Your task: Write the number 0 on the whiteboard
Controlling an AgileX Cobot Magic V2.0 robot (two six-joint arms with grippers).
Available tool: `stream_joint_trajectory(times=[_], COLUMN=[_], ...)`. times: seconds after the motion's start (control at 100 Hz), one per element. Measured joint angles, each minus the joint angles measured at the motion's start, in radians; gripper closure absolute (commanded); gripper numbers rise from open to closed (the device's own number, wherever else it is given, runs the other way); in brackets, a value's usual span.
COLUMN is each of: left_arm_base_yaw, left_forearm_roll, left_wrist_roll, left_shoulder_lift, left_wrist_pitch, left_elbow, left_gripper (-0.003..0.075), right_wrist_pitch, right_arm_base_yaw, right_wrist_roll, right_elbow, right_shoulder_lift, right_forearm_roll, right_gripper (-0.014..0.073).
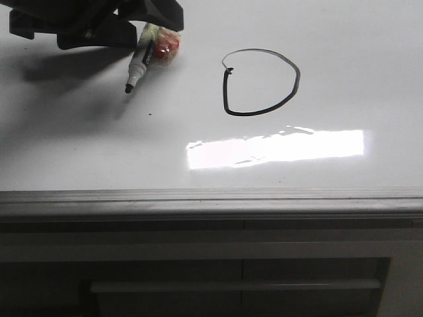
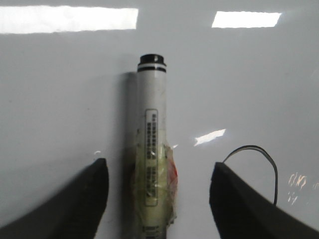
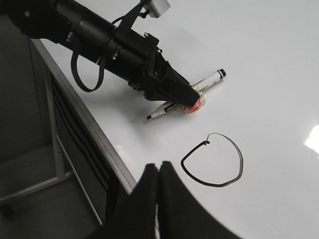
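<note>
The number 0 (image 1: 254, 113) is a black D-like loop drawn on the glossy whiteboard (image 1: 344, 59), right of centre. It also shows in the right wrist view (image 3: 240, 162), and a piece of it in the left wrist view (image 2: 266, 157). A white marker (image 1: 140, 63) with a black tip and a wad of tape and red lies flat on the board at the far left. My left gripper (image 2: 159, 164) is open, one finger on each side of the marker (image 2: 152, 124), not touching it. My right gripper (image 3: 158, 167) is shut and empty, above the board's near edge.
A grey metal edge strip (image 1: 211, 198) runs along the board's front, with a dark cabinet front and its handle (image 1: 231, 285) below. A tiny black speck (image 1: 150, 114) and a bright glare patch (image 1: 277, 146) sit on the board. My left arm (image 3: 99, 35) reaches over the board's left end.
</note>
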Motion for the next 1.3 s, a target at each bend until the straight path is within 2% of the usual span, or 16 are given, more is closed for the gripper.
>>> stream_joint_trajectory(times=[0.2,0.34,0.49,0.56,0.63,0.7,0.8,1.0,1.3], left_arm_base_yaw=[0.002,0.011,0.012,0.012,0.012,0.012,0.012,0.012,0.012], left_forearm_roll=[0.024,0.071,0.143,0.175,0.188,0.195,0.198,0.211,0.211], left_wrist_roll=[0.000,0.000,0.000,0.000,0.000,0.000,0.000,0.000,0.000], left_shoulder_lift=[-0.056,-0.157,-0.371,-0.493,-0.628,-0.773,-0.981,-1.298,-1.349], left_wrist_pitch=[0.045,0.194,0.361,0.427,0.488,0.547,0.607,0.644,0.681], left_elbow=[0.002,0.017,0.028,0.048,0.080,0.122,0.198,0.333,0.362], left_gripper=[0.0173,0.0173,0.0195,0.0265,0.0370,0.0505,0.0744,0.0740,0.0740], right_wrist_pitch=[-0.011,-0.023,-0.066,-0.095,-0.118,-0.127,-0.127,-0.127,-0.129], right_arm_base_yaw=[0.000,0.000,0.000,0.000,0.000,0.000,0.000,0.000,0.000], right_wrist_roll=[0.000,0.000,0.000,0.000,0.004,0.031,0.094,0.131,0.134], right_elbow=[0.000,0.004,0.059,0.103,0.154,0.211,0.294,0.412,0.441], right_shoulder_lift=[0.000,-0.004,-0.057,-0.105,-0.166,-0.233,-0.326,-0.435,-0.442], right_forearm_roll=[-0.015,-0.061,-0.092,-0.099,-0.109,-0.133,-0.180,-0.222,-0.226], right_gripper=[0.0662,0.0662,0.0662,0.0662,0.0662,0.0662,0.0662,0.0662,0.0662])
